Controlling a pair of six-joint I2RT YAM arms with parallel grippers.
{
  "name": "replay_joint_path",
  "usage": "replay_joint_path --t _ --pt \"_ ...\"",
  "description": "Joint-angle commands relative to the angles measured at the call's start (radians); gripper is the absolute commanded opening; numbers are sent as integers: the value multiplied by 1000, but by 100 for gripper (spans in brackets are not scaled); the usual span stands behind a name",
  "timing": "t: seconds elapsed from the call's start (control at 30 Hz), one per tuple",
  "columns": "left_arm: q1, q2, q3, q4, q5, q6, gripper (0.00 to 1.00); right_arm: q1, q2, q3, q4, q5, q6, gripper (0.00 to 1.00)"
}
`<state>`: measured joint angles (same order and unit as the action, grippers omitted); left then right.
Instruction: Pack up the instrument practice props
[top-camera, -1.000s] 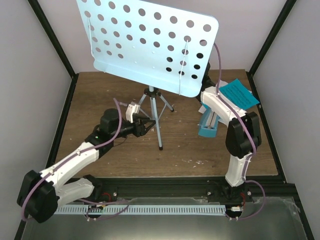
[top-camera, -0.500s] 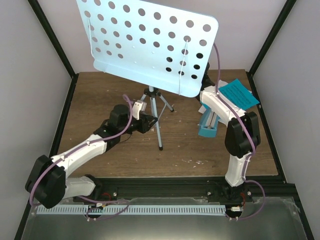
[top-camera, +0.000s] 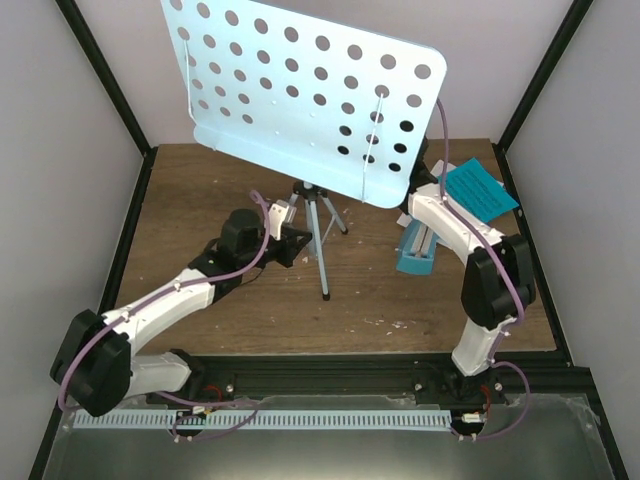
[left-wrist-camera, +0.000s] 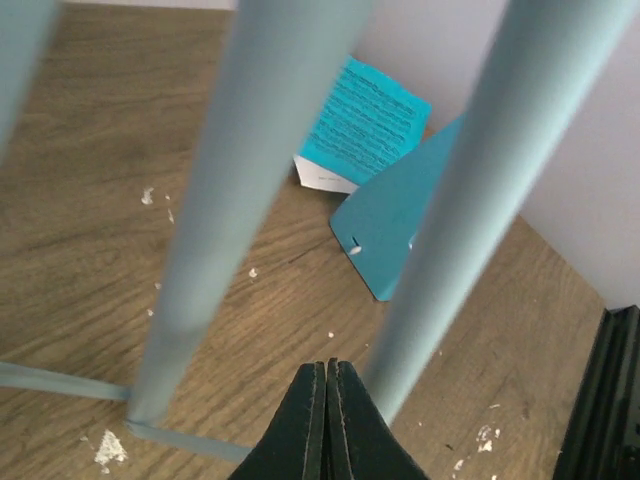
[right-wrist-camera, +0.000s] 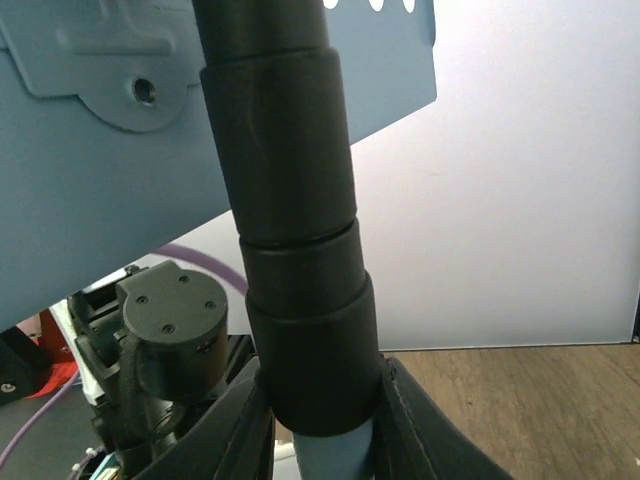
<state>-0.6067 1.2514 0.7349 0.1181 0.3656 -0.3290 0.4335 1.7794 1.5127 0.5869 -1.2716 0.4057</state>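
The pale blue perforated music stand stands mid-table on its thin tripod legs. My left gripper sits low beside those legs; in the left wrist view its jaws are shut with nothing between them, one leg just to their right. My right gripper is shut on the stand's black pole collar under the desk, hidden in the top view. The cyan music sheets and teal metronome lie at the right.
Black frame posts and grey walls close in the wooden table on three sides. A black rail runs along the near edge. My right arm stands beside the metronome. White specks dot the wood.
The left gripper has shut after moving in to the tripod legs. The stand's desk has shifted slightly right, and the right arm's elbow swung right with it.
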Motion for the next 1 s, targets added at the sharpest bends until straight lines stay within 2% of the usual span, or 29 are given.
replay_joint_path --t 0.0,0.23,0.37,0.43,0.57,0.6,0.67,0.97 --pt "-8 -52 -8 24 -55 53 0 20 -99 -56 -39 -23 25 1" --pt "-11 -159 -60 68 -61 81 2 22 -173 -141 -91 14 -37 1" --pt "-11 -233 -130 147 -38 79 29 24 -202 -182 -95 30 -51 1" --pt "-12 -255 -155 186 -6 71 46 25 -215 -201 -92 35 -50 1" --pt "-13 -239 -163 264 104 64 77 28 -244 -250 -83 45 -49 1" --pt "-12 -230 -160 278 118 62 88 28 -251 -256 -81 48 -48 1" --pt "-12 -209 -159 320 120 66 99 30 -265 -279 -71 52 -45 1" --pt "-20 -18 -110 589 150 75 100 34 -291 -316 -34 62 -22 1"
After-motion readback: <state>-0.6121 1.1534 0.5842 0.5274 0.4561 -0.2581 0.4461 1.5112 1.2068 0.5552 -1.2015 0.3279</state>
